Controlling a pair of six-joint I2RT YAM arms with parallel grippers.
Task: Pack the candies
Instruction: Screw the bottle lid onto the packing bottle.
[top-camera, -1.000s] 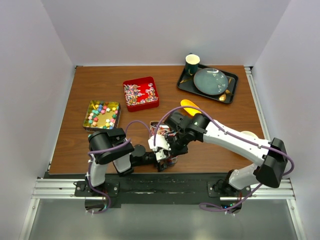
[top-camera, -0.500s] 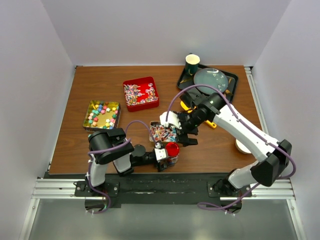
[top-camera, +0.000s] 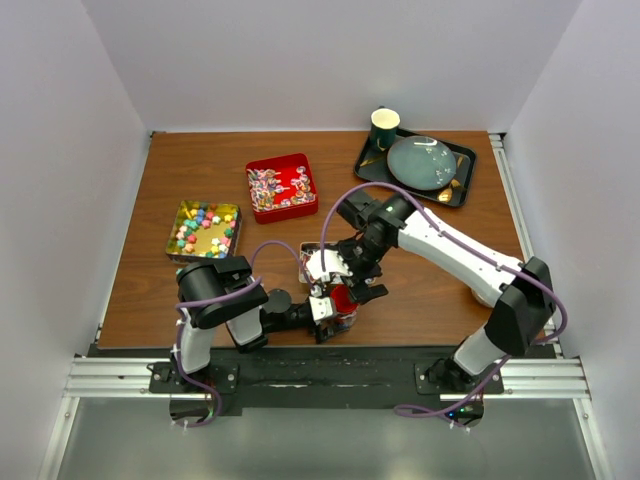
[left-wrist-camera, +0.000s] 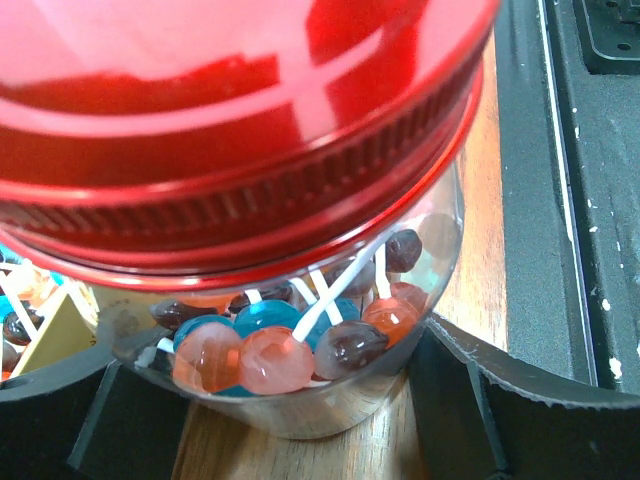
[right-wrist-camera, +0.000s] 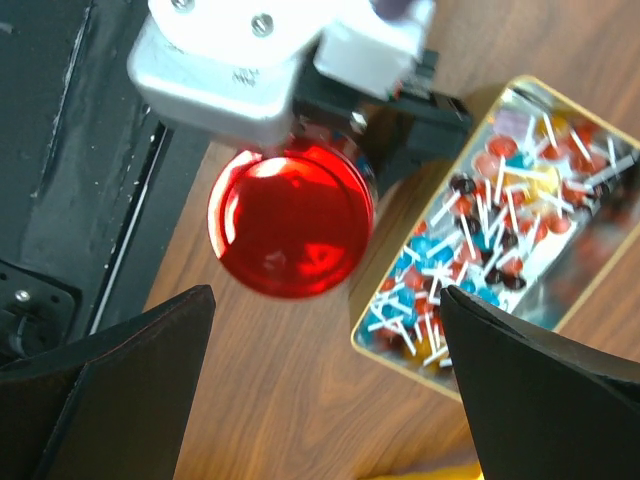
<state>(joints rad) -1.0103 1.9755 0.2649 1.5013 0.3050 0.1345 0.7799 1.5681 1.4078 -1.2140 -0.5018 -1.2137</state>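
A clear jar (left-wrist-camera: 300, 380) of lollipops stands at the table's near edge, and a red lid (top-camera: 345, 298) (right-wrist-camera: 290, 218) sits on top of it. My left gripper (top-camera: 325, 308) (left-wrist-camera: 270, 405) is shut on the jar's base, one finger against each side. Above the lid hovers my right gripper (top-camera: 352, 278) (right-wrist-camera: 325, 295), open with nothing in it. More candies fill three tins. Lollipops lie in a gold tin (top-camera: 318, 262) (right-wrist-camera: 500, 230) beside the jar, star pieces in another gold tin (top-camera: 205, 228), and wrapped twists in a red tin (top-camera: 281, 186).
A black tray (top-camera: 462, 180) at the back right carries a green plate (top-camera: 420, 162) and a dark cup (top-camera: 385, 127). A pale round object (top-camera: 488, 291) shows under the right forearm. The black mounting rail (top-camera: 320, 368) runs along the near edge.
My right gripper opened and let go of the red lid, which now rests on the jar. It swung away to the right, then came back over the lid. The left gripper kept still.
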